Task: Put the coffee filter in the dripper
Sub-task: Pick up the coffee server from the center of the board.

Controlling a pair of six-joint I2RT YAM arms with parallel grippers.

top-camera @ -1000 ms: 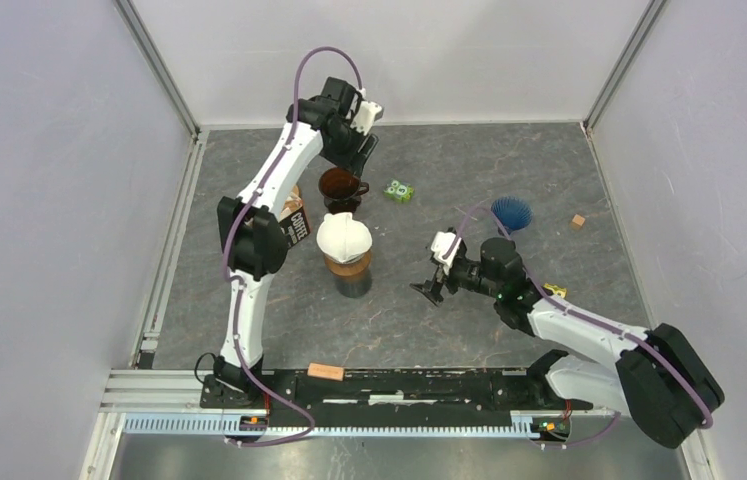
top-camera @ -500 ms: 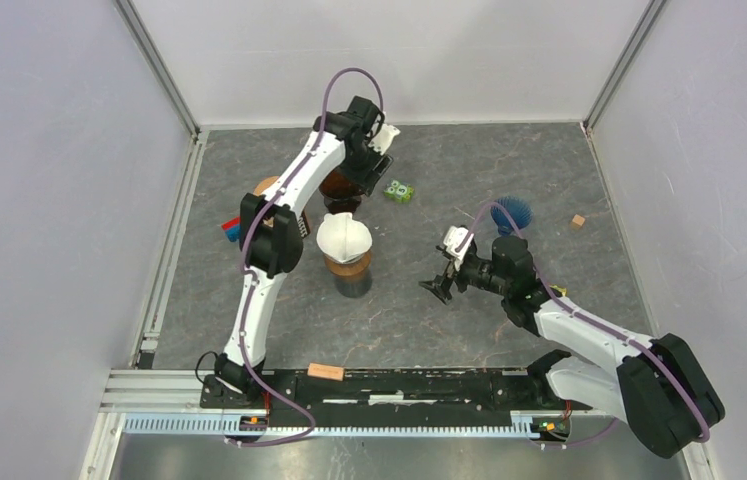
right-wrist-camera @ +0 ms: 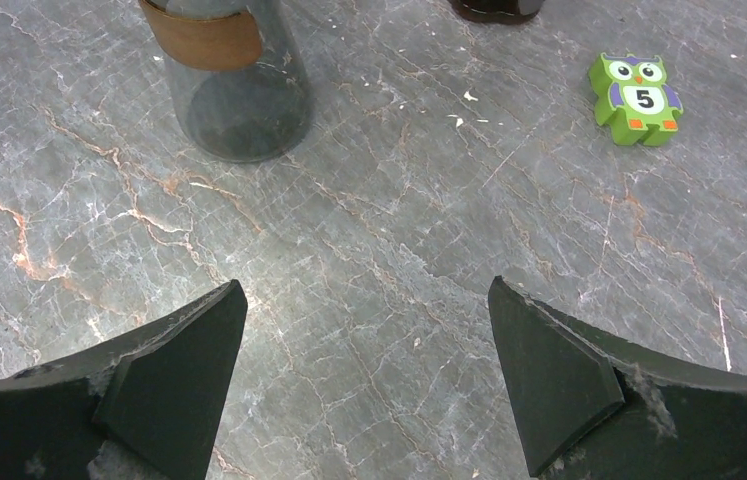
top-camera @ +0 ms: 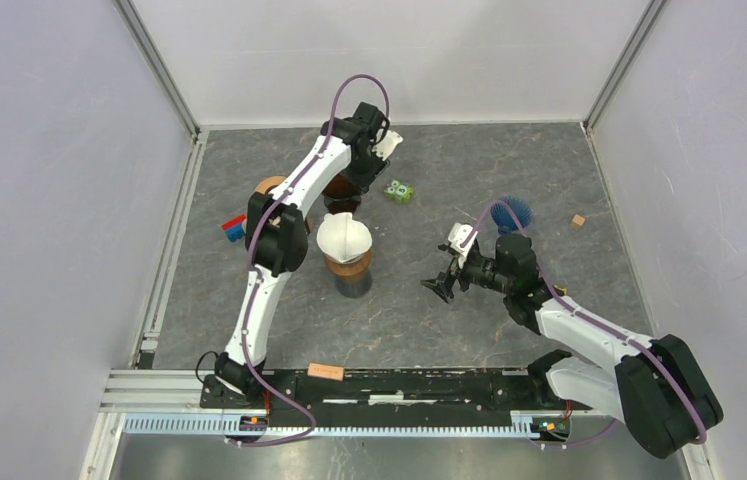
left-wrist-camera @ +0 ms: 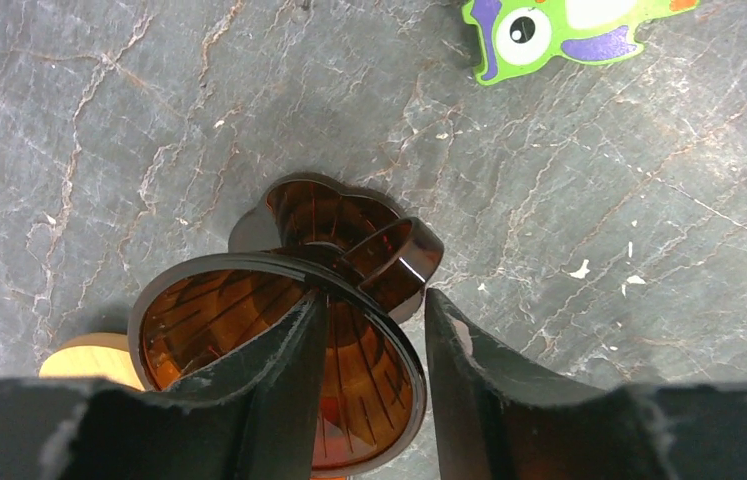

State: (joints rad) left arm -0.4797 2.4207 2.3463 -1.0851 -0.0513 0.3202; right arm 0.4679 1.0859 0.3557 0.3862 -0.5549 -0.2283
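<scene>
Amber dripper [left-wrist-camera: 219,325] stands near the desk's [top-camera: 509,160] far edge; the left gripper [left-wrist-camera: 374,305] straddles its rim, whether clamped I cannot tell. White coffee filter [top-camera: 343,237] sits atop the carafe [right-wrist-camera: 239,100] mid-desk. Right gripper [right-wrist-camera: 364,290] hangs released, empty.

Grey marbled tabletop [top-camera: 399,335]; pale lilac walls [top-camera: 39,200]; metal corner posts [top-camera: 156,65].

The dripper [left-wrist-camera: 279,330] was translucent amber-brown with dark ribs. Near it, the coffee filter [top-camera: 343,236] was white, the owl tile [right-wrist-camera: 637,98] green, and the table [right-wrist-camera: 369,250] beneath grey marble with rusty veins.
</scene>
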